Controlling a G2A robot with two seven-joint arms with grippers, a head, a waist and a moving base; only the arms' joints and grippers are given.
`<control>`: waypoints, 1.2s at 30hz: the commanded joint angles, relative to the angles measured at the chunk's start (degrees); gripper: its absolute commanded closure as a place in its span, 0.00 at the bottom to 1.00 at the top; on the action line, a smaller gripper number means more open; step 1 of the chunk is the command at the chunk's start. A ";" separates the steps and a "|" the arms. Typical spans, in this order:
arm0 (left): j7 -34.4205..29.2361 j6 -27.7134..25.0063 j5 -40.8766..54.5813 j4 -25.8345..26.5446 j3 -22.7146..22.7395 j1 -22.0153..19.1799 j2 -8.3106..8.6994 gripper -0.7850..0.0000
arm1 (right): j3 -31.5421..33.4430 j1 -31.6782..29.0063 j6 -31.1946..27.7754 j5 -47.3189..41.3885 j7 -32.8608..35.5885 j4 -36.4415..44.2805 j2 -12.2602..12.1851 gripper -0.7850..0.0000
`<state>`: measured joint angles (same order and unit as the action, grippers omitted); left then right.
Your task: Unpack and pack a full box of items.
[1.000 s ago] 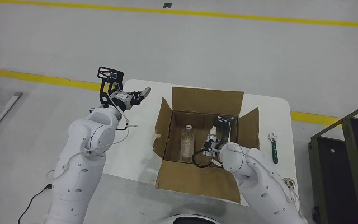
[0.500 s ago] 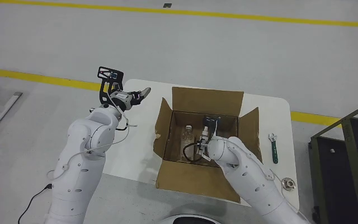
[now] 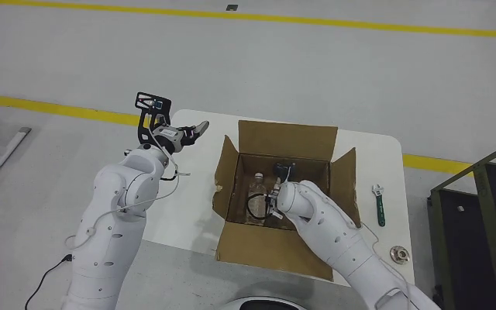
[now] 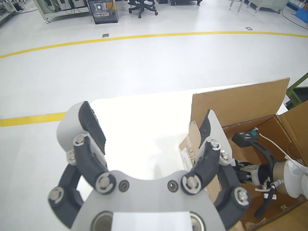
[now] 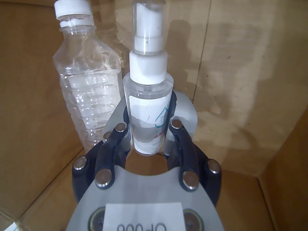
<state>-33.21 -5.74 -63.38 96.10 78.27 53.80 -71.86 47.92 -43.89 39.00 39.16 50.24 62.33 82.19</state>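
Box [image 3: 287, 139]: brown cardboard, all flaps folded open, sitting mid-frame in the top view on a white table [image 3: 194, 209] w/ rounded corners. It takes up most of the table's middle; its near flap hangs toward the bottom of the frame.

My right arm goes down into the box from the lower right of the top view. My right gripper [image 5: 149, 105] is inside the box, its fingers clamped on both sides of a spray bottle [image 5: 148, 85], approx. at the label. Cardboard walls surround it.

My left gripper [image 4: 146, 121] is held out upper left of centre in the top view, over the table's far-left corner and apart from the box. Its jaws are spread wide w/ nothing between them. Ribbed black pads [image 4: 92, 126] line the fingers.

Water bottle [image 5: 86, 90]: clear ribbed plastic, white screw cap, lying in the left part of the box in the top view. It's just beside the spray bottle, parallel to it, caps pointing the same way. Can't tell if the two touch.

The spray bottle is smaller: clear body, white label, white pump head under a clear cap.

Wrench [image 3: 378, 203]: small, on the table right of the box, near the right edge.

Small round metal part [image 3: 399, 253]: on the table's lower right corner, well apart from the wrench.
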 commanded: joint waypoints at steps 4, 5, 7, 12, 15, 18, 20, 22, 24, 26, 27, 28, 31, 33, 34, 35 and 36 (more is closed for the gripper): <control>0.00 0.00 0.00 0.00 0.00 0.00 0.00 0.00 | -0.86 1.12 -0.20 -0.84 -0.59 -2.67 0.87 0.97; 0.00 0.00 0.00 0.00 0.00 0.00 0.00 0.00 | -1.00 1.33 -0.20 -0.94 -0.65 -3.21 1.02 0.89; 0.00 0.00 0.00 0.00 0.00 0.00 0.00 0.00 | -1.29 1.77 -0.40 -1.17 -0.71 -4.14 1.33 0.77; 0.00 0.00 0.00 0.00 0.00 0.00 0.00 0.00 | -1.87 2.57 -0.84 -1.67 -1.02 -6.18 2.06 0.58; 0.00 0.00 0.00 0.00 0.00 0.00 0.00 0.00 | -1.94 2.90 -1.08 -2.00 -1.14 -6.93 2.35 0.56; 0.00 0.00 0.00 0.00 0.00 0.00 0.00 0.00 | -1.89 3.12 -1.34 -2.10 -1.23 -7.15 2.56 0.39; 0.00 0.00 0.00 0.00 0.00 0.00 0.00 0.00 | -1.64 3.20 -1.36 -1.97 -1.39 -7.00 2.60 0.32; 0.00 0.00 0.00 0.00 0.00 0.00 0.00 0.00 | -1.16 3.13 -1.35 -1.92 -1.49 -6.46 2.53 0.30; 0.00 0.00 0.00 0.00 0.00 0.00 0.00 0.00 | -0.62 2.96 -1.05 -1.60 -1.57 -5.21 2.37 0.30; 0.00 0.00 0.00 0.00 0.00 0.00 0.00 0.00 | 0.80 2.10 -0.72 -0.76 -2.00 -1.33 1.80 0.29; 0.00 0.00 0.00 0.00 0.00 0.00 0.00 0.00 | 1.27 1.61 -0.51 -0.31 -1.86 -0.02 1.54 0.29; 0.00 0.00 0.00 0.00 0.00 0.00 0.00 0.00 | 2.21 0.91 -0.44 0.45 -1.64 2.87 1.09 0.29; 0.00 0.00 0.00 0.00 0.00 0.00 0.00 0.00 | 5.90 -2.72 -0.06 4.26 0.22 13.20 -0.83 0.44; 0.00 0.00 0.00 0.00 0.00 0.00 0.00 0.00 | 9.17 -6.24 -0.44 7.71 2.43 21.70 -2.40 0.73; 0.00 0.00 0.00 0.00 0.00 0.00 0.00 0.00 | 10.89 -8.29 -0.58 9.65 3.90 25.71 -3.19 1.00; 0.00 0.00 0.00 0.00 0.00 0.00 0.00 0.00 | 12.70 -10.34 -0.90 11.65 5.37 30.06 -3.95 1.00; 0.00 0.00 0.00 0.00 0.00 0.00 0.00 0.00 | 14.55 -12.41 -1.20 13.56 6.88 34.11 -4.65 1.00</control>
<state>-33.21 -5.74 -63.38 96.10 78.27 53.80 -71.86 60.41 -54.01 38.07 50.59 55.48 91.04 78.24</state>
